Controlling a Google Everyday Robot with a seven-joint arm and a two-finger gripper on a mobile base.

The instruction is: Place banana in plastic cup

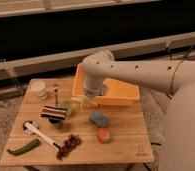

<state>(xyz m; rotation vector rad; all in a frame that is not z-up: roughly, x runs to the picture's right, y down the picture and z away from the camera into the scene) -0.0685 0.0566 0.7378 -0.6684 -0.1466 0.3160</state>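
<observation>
My gripper (87,103) hangs from the big white arm, just off the front left corner of the yellow bin. It is shut on the banana (84,102), a small pale-yellow piece that shows at the fingertips. The plastic cup (67,108) is a translucent yellow-green cup standing on the wooden table just left of and below the gripper. A striped object partly hides the cup's left side.
The yellow bin (111,93) fills the back middle of the table (121,145). A blue sponge (98,119) and an orange fruit (103,135) lie in front of it. A white cup (39,88), the striped object (53,112), a green vegetable (23,147), dark grapes (68,145) and a white utensil (38,132) sit on the left.
</observation>
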